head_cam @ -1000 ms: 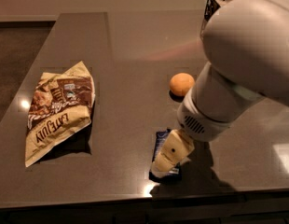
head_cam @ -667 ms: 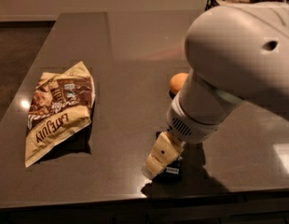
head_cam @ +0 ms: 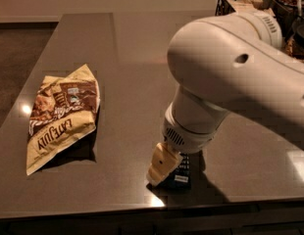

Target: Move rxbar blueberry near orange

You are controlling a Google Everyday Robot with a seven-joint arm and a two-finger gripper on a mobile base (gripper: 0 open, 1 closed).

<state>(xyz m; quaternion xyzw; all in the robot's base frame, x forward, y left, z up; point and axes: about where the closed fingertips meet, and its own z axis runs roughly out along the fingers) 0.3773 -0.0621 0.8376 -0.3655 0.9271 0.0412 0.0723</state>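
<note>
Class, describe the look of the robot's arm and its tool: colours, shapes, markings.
The arm is a bulky, smooth white shell with a small dark hole and vent slots near its wrist. The tool, cream-yellow and blocky, sits at the table's front edge.

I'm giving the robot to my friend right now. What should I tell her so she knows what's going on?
Gripper: down low at the table's near edge, right at the rxbar blueberry.
Rxbar blueberry: lying flat on the table, partly under the gripper.
Orange: not visible; the big white arm blocks that part of the table.
Chip bag: far left, not part of the job.
Done: gripper is at the bar.
Left: grab the bar, find the orange, and set the bar beside it.
</note>
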